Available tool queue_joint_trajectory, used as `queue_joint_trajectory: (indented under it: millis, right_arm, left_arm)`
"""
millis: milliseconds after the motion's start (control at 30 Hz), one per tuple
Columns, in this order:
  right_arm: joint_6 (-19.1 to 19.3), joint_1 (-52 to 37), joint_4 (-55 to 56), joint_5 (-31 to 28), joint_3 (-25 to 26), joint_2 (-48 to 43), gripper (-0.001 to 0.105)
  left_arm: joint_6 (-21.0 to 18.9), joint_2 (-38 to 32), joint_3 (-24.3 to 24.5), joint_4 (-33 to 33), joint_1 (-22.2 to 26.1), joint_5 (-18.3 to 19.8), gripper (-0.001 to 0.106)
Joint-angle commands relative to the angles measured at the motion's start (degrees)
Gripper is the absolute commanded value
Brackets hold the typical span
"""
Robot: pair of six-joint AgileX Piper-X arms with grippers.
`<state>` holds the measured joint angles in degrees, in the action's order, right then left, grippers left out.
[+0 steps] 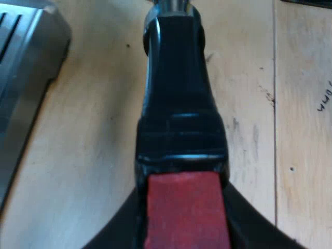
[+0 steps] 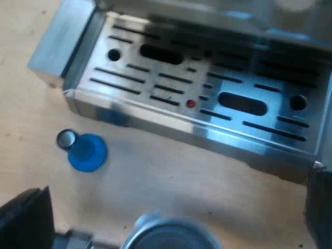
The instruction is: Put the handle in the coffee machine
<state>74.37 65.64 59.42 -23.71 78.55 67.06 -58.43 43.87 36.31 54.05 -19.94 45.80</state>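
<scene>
The holder's dark handle (image 1: 179, 104) runs away from my left gripper (image 1: 187, 228) over the wooden table, its red end (image 1: 184, 207) pressed between the black fingers. The left gripper is shut on that handle. From the right arm, the holder's round metal basket (image 2: 171, 234) is held above the table just before the espresso machine's slotted drip tray (image 2: 207, 104). My right gripper (image 2: 171, 215) is above the basket, open, with its fingers spread wide and touching nothing.
A blue tamper (image 2: 83, 150) stands on the wood close to the drip tray's corner. A steel corner of the machine (image 1: 26, 62) lies beside the handle. Pale wooden boards (image 1: 249, 129) surround the holder.
</scene>
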Motion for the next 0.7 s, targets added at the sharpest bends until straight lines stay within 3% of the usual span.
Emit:
queue_joint_trajectory:
  millis: [33, 367, 533, 700]
  right_arm:
    - [-0.69, 2.75, -0.01, -4.58, 0.4, -0.18, 0.102]
    - [-2.68, 14.19, -1.39, -14.81, 0.4, -0.18, 0.102]
    - [-2.68, 16.78, -1.55, -15.09, 0.4, -0.18, 0.102]
    - [-2.68, 16.99, -1.75, -14.97, 0.4, -0.18, 0.102]
  left_arm:
    - [-0.22, -1.51, 0.57, -0.1, 1.37, 2.97, 0.0]
    - [7.09, -2.7, 0.57, 9.45, 7.38, 3.78, 0.0]
    - [11.3, -2.7, 0.57, 13.95, 10.9, 7.81, 0.0]
    - [15.06, -2.7, 0.57, 15.18, 14.52, 8.79, 0.0]
